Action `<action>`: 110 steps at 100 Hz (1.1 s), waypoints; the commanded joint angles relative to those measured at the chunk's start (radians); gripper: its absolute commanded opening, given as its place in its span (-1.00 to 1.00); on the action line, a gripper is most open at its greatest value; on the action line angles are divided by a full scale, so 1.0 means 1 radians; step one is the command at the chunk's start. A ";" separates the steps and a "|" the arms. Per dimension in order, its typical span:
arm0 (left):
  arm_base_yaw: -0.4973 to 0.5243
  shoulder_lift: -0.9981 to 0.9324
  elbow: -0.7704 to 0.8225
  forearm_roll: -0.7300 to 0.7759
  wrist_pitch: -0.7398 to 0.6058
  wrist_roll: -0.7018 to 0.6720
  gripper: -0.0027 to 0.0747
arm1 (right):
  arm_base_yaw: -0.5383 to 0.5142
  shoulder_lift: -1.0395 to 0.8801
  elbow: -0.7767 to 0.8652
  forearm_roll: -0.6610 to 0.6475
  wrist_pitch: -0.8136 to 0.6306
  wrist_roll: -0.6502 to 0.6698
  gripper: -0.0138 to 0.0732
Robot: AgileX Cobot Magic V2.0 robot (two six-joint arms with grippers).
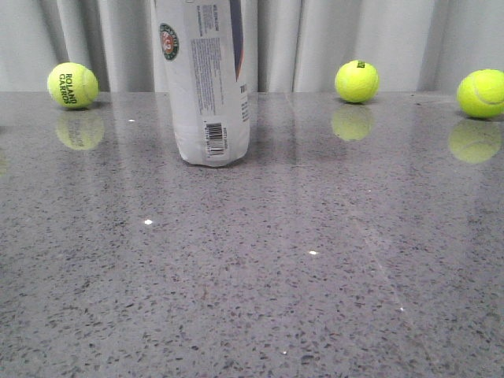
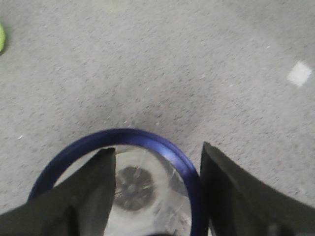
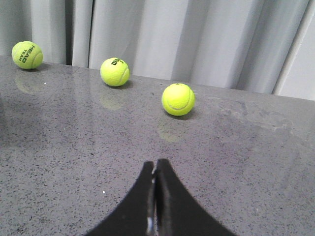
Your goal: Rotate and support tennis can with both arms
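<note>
The tennis can [image 1: 203, 79] stands upright on the grey table at the back left of centre, barcode and round emblem facing me, its top cut off by the frame. In the left wrist view I look down into its open top with the navy blue rim [image 2: 147, 137]. My left gripper [image 2: 157, 147] is open and straddles the rim: one finger [image 2: 93, 191] is inside the can, the other [image 2: 236, 196] outside, close against the rim. My right gripper [image 3: 156, 161] is shut and empty, low over the table, away from the can. Neither gripper shows in the front view.
Three yellow tennis balls lie along the back by the grey curtain: one at the left [image 1: 72, 85], one right of centre [image 1: 357, 81], one at the far right [image 1: 482, 93]. The right wrist view shows balls [image 3: 178, 99] ahead of the right gripper. The table [image 1: 252, 276] is polished speckled stone.
</note>
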 commanded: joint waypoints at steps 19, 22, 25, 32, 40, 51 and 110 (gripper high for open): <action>-0.021 -0.037 -0.039 -0.065 0.019 -0.006 0.04 | -0.004 0.012 -0.026 -0.011 -0.086 -0.007 -0.84; -0.021 -0.039 -0.039 -0.065 0.019 -0.006 0.04 | -0.004 0.012 -0.026 -0.011 -0.086 -0.007 -0.84; -0.021 -0.039 -0.039 -0.065 0.019 -0.006 0.04 | -0.004 0.012 -0.026 -0.011 -0.086 -0.007 -0.84; -0.021 -0.039 -0.046 -0.065 0.019 -0.006 0.04 | -0.004 0.012 -0.026 -0.011 -0.086 -0.007 -0.84; -0.021 -0.041 -0.075 -0.065 0.019 -0.006 0.04 | -0.004 0.012 -0.026 -0.011 -0.086 -0.007 -0.84; -0.021 -0.054 -0.118 -0.065 0.012 -0.006 0.04 | -0.004 0.012 -0.026 -0.011 -0.086 -0.007 -0.84; -0.017 -0.352 0.163 -0.041 -0.157 -0.084 -0.98 | -0.004 0.012 -0.026 -0.011 -0.086 -0.007 -0.84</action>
